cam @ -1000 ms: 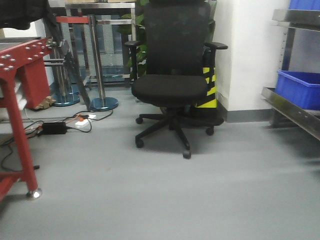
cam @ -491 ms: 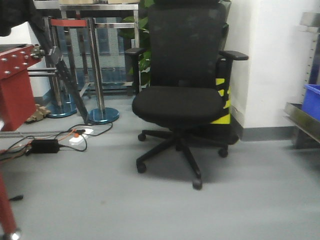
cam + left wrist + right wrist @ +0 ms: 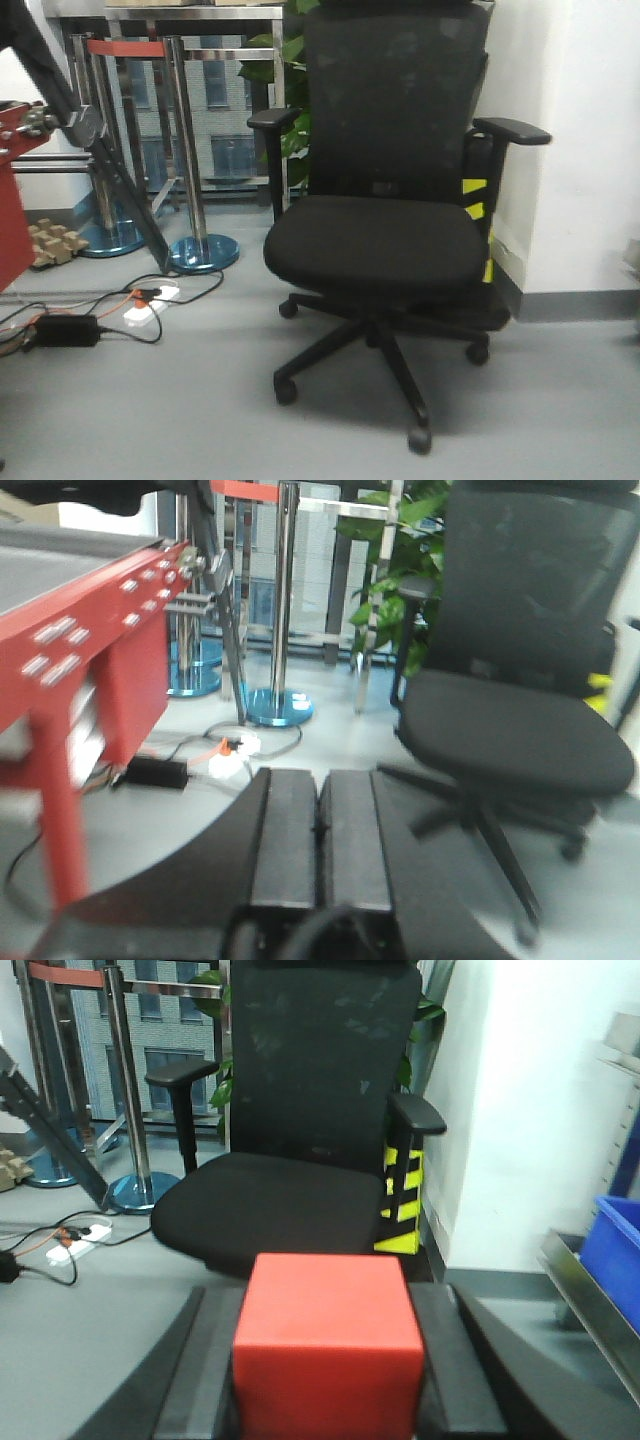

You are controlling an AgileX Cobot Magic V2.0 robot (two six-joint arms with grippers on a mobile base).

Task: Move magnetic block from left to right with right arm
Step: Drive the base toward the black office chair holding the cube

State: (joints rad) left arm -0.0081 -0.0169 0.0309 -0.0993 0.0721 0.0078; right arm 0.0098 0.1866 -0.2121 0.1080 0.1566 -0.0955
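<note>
The magnetic block (image 3: 328, 1345) is a plain bright-red cube filling the lower middle of the right wrist view. My right gripper (image 3: 328, 1295) is shut on it, one black finger (image 3: 205, 1360) pressed against each side of the cube. It hangs above the grey floor in front of a black chair. In the left wrist view my left gripper (image 3: 319, 775) is shut, its two flat pads (image 3: 285, 825) meeting with nothing between them. Neither gripper nor the block shows in the front view.
A black office chair (image 3: 375, 240) stands close ahead on the grey floor. A red metal frame (image 3: 90, 610) is at the left. Chrome stanchions (image 3: 195, 150) and floor cables with a power brick (image 3: 65, 330) lie left of the chair. A blue bin (image 3: 620, 1240) sits on a shelf at the right.
The front view has closed in on the chair, which now looms larger. The red frame has slid almost out at the left, and the blue bin and shelf have left the view.
</note>
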